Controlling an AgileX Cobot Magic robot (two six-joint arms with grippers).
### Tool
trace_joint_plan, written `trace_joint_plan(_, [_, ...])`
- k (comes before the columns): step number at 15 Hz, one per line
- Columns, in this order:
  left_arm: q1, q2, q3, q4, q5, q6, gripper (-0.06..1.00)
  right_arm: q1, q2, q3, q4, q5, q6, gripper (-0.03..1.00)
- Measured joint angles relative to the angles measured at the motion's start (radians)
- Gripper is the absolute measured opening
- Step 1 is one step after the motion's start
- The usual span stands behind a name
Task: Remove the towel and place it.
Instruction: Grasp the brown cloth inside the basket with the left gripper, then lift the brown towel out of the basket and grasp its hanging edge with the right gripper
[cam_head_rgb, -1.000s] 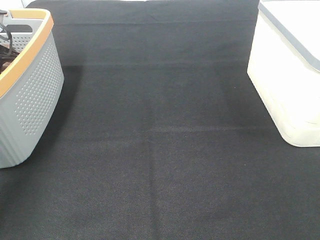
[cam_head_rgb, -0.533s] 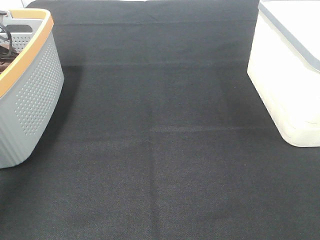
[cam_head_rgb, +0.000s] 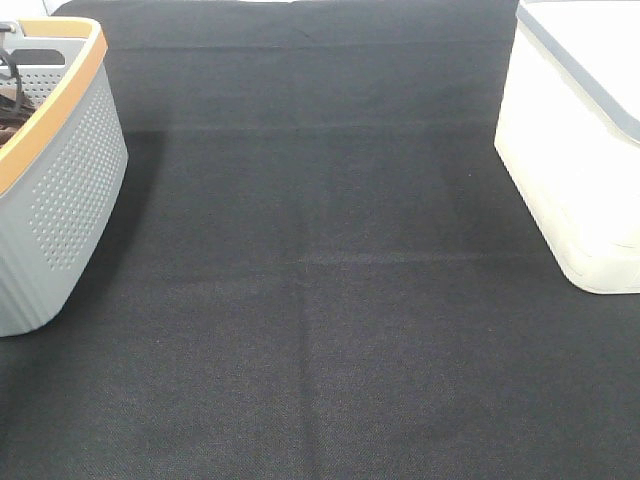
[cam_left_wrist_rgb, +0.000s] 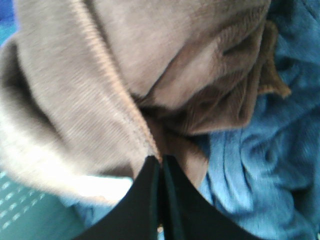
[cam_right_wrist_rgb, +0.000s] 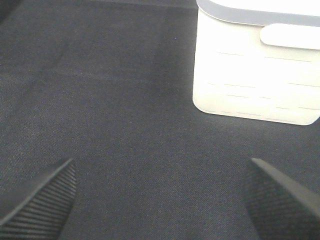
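Black mat — one basket, one bin, left tool pinching one towel.

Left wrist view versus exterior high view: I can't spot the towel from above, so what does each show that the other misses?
Only the left wrist view: the left end effector, jaws shut on the hemmed edge of the reddish-brown towel, with a blue cloth beside it. Only the exterior high view: the grey basket, the white bin and the black mat. Shared: nothing I can match.
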Motion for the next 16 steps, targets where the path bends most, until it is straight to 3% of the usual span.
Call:
trace_joint_plan(8, [0.000, -0.184, -0.181, -0.059, 0.035, 0.001, 0.00, 0.000, 0.000, 0.000, 0.000, 0.000, 0.000, 0.85])
trace_joint_plan(12, [0.000, -0.317, -0.299, -0.216, 0.004, 0.001, 0.00, 0.000, 0.000, 0.000, 0.000, 0.000, 0.000, 0.85])
trace_joint_plan(16, [0.000, -0.401, -0.353, -0.425, -0.158, 0.011, 0.00, 0.000, 0.000, 0.000, 0.000, 0.000, 0.000, 0.85])
